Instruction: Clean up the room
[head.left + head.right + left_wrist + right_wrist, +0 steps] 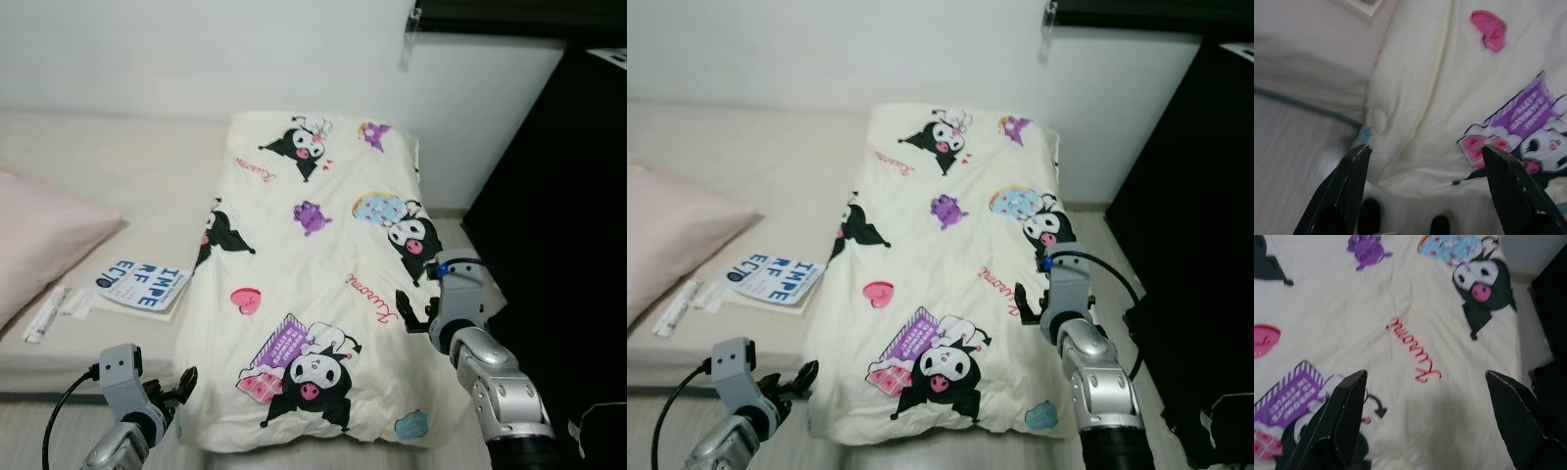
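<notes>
A cream cartoon-print blanket lies folded lengthwise down the bed, its near end hanging over the bed's front edge. The left gripper hovers with its 2 fingers spread at the blanket's near left corner, just off the cloth. The right gripper hangs over the blanket's right edge, fingers also spread and holding nothing. To the left lie a pink pillow, a booklet and a small white packet, all apart from the blanket.

The risk, as I judge it, is uneven grasps. The left gripper may close on only the top layer, or on air below the overhang. Then a lift would unfold the blanket or drag it sideways onto the booklet.
</notes>
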